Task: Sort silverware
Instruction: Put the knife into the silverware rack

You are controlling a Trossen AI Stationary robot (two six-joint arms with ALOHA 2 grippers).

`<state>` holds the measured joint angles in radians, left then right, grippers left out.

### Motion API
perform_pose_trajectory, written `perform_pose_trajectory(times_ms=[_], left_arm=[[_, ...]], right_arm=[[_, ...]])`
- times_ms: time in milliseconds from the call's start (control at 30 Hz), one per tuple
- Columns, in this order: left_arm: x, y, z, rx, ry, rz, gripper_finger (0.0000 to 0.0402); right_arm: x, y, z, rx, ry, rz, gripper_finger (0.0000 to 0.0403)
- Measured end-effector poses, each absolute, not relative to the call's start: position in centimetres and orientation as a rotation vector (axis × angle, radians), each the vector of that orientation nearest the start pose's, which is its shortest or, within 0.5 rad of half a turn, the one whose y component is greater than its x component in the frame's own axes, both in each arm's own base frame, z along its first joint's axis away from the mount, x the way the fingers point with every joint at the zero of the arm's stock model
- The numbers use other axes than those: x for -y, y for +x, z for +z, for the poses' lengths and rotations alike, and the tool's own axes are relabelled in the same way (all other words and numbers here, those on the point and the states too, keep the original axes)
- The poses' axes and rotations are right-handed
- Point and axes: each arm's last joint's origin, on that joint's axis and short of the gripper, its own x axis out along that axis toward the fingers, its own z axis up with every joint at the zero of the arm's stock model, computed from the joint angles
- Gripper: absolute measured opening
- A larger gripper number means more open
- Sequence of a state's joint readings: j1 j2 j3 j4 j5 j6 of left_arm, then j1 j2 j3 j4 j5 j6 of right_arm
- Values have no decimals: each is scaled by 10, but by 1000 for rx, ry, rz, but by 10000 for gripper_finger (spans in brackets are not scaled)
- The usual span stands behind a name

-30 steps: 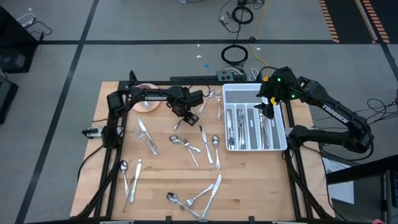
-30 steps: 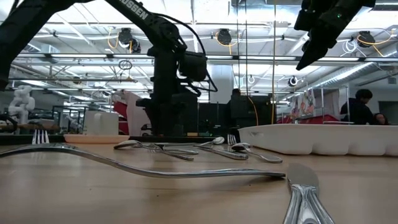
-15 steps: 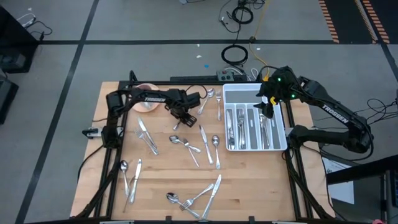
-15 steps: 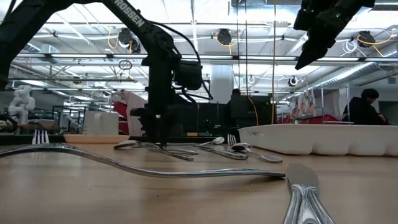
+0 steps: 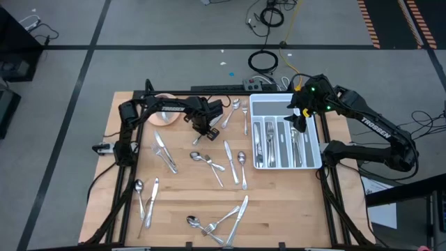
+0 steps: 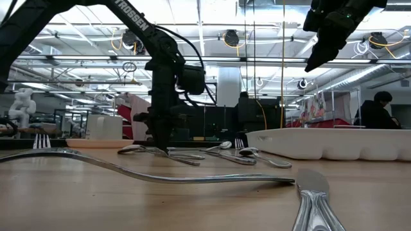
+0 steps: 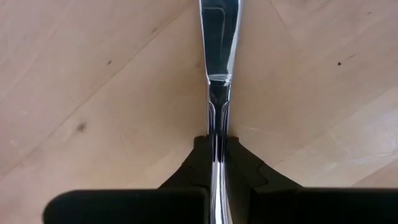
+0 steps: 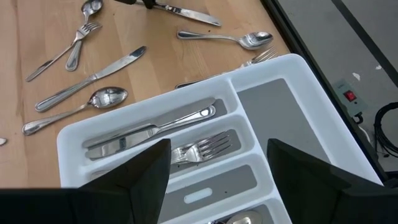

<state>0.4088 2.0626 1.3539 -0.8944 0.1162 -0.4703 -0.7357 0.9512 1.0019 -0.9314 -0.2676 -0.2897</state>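
Observation:
Silverware lies scattered over the wooden table (image 5: 181, 188). My left gripper (image 5: 203, 128) stands at the far middle, pointing straight down, shut on a knife (image 7: 219, 37) that lies flat on the wood; the low view shows this gripper (image 6: 160, 146) down at the tabletop. A white compartmented tray (image 5: 259, 104) at the far right holds sorted knives, forks and spoons. My right gripper (image 5: 301, 124) hangs open above the tray; its wrist view (image 8: 217, 180) looks down on the tray's compartments (image 8: 298, 68). My left gripper pinches the knife's handle (image 7: 218, 127) between its two fingers, close to where the handle meets the blade. The fingers (image 7: 245, 165) come from above, pointing down, one on each long side of the handle. The knife lies on the table.
A pink plate stands at the far left, close to my left arm. Loose spoons (image 5: 242, 159), knives (image 5: 228, 152) and forks (image 5: 216, 223) lie across the middle and near side. People (image 6: 376, 109) show in the room beyond the table.
My left gripper has sunk to the tabletop, drifting slightly toward the table's near edge, and its fingers have shut on the knife's handle. The knife has stayed lying where it was.

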Motion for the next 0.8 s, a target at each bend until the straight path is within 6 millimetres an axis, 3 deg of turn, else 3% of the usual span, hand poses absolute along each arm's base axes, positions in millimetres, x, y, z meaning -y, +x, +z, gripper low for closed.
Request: perform_pose_trajectory(times_ms=[600, 667, 800], left_arm=[[-137, 339, 163, -1474, -829, 597, 2], [-133, 340, 177, -1440, -823, 545, 3], [-122, 328, 225, -1327, -769, 516, 24]], right_arm=[[109, 132, 318, -818, 142, -318, 258], [110, 134, 317, -817, 132, -313, 258], [114, 152, 314, -801, 72, -265, 258]])
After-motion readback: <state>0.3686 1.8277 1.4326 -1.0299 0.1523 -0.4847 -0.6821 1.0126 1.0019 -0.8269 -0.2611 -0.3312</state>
